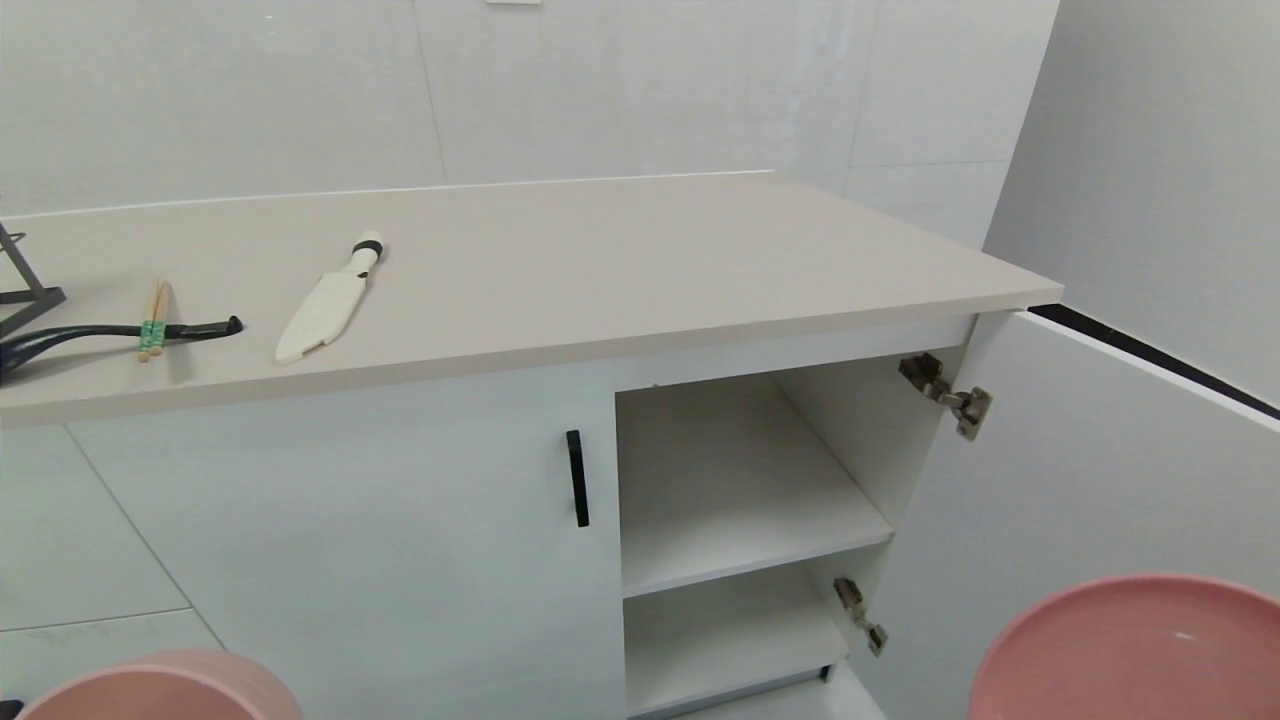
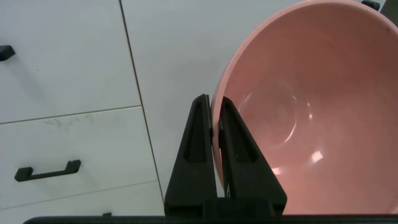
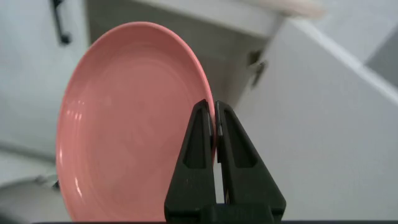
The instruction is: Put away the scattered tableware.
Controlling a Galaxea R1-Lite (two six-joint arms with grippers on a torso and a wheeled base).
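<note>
My left gripper [image 2: 214,121] is shut on the rim of a pink bowl [image 2: 305,106], whose edge shows at the lower left of the head view [image 1: 160,690]. My right gripper [image 3: 213,121] is shut on the rim of a pink plate [image 3: 124,124], seen at the lower right of the head view [image 1: 1130,650], in front of the open cupboard door [image 1: 1090,470]. On the beige counter [image 1: 600,260] lie a cream knife [image 1: 325,300], a pair of chopsticks [image 1: 152,320] and a black ladle [image 1: 100,335].
The right cupboard [image 1: 740,500] stands open with two bare shelves; its door swings out to the right. The left door with a black handle [image 1: 577,478] is closed. A black rack [image 1: 25,285] sits at the counter's left edge. Drawers with black handles [image 2: 46,171] appear in the left wrist view.
</note>
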